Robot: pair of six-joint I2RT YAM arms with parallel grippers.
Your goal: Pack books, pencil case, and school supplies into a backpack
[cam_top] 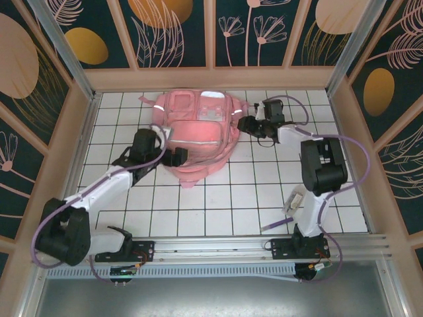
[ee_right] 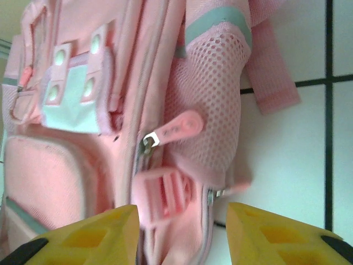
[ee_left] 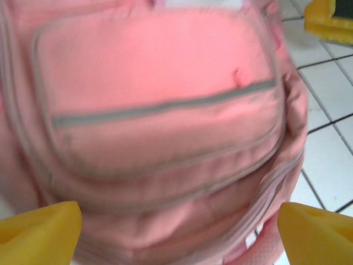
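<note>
Desk (cam_top: pixel 218 198): white grid tiles. The bag (cam_top: pixel 195 132) lies flat at the far centre, front up. One arm reaches in on it from each side.

Left pincer (cam_top: pixel 175 157) is at the bag's near-left edge. From its wrist camera, the left pincer (ee_left: pixel 176 237) has its tips spread wide, with the front pocket (ee_left: pixel 160 94) ahead. It is open and holds nothing. Right pincer (cam_top: pixel 250 125) is at the bag's right flank. In its own view, the right pincer (ee_right: pixel 182 237) has its tips apart either side of a pink buckle (ee_right: pixel 162 199), and it is also empty.

Step in hand, as I read it: get the main zip open before anything goes in. The mesh pocket (ee_right: pixel 212 110) sits just beside the pink zip pull (ee_right: pixel 176 128), ahead of the right tips. I want to advance and nip the tab alone, not the mesh or the buckle. Then I draw along the zip line while the left presses the front down, so the soft bag does not drag.

Case (cam_top: pixel 291 200) and pen (cam_top: pixel 274 226) lie by the right arm's base, well apart from the bag.

Unclear:
- The left wrist view is blurred, so I cannot tell whether those tips touch fabric.
- I cannot tell whether the zip is already partly open.
- The bag's inside is hidden.
- The case is partly behind the arm.
</note>
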